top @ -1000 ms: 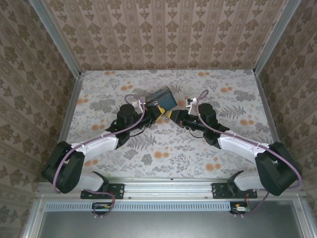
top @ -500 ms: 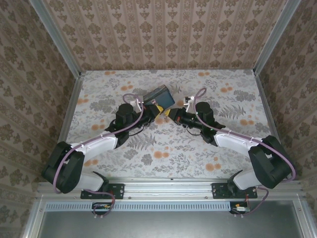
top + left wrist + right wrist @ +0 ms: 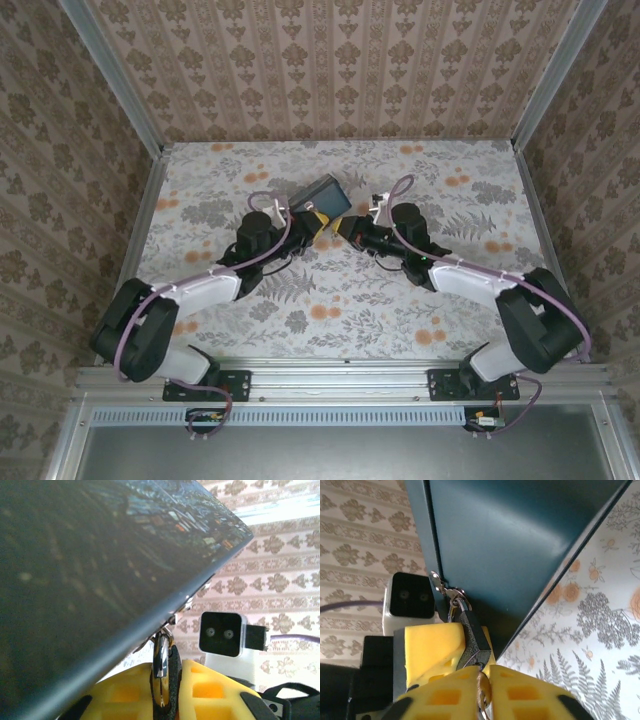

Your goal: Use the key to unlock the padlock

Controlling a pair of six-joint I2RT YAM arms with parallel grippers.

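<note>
Damask-papered walls (image 3: 330,70) enclose a floral tabletop (image 3: 340,290)

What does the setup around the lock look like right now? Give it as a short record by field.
box: dark teal, just beyond both gripper tips
padlock: hangs from the box's latch; shackle looks closed
left gripper: shut on padlock
right gripper: shut on key
key position: at the padlock's lower end; depth in the keyhole cannot be told

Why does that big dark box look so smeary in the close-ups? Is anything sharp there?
Left wrist view: the box sits too close, so it blurs, speckled with reflections; the wall strip top right is washed out. Right wrist view: soft sheen on the box, padlock and key fairly sharp. Top view: even light, crisp.
</note>
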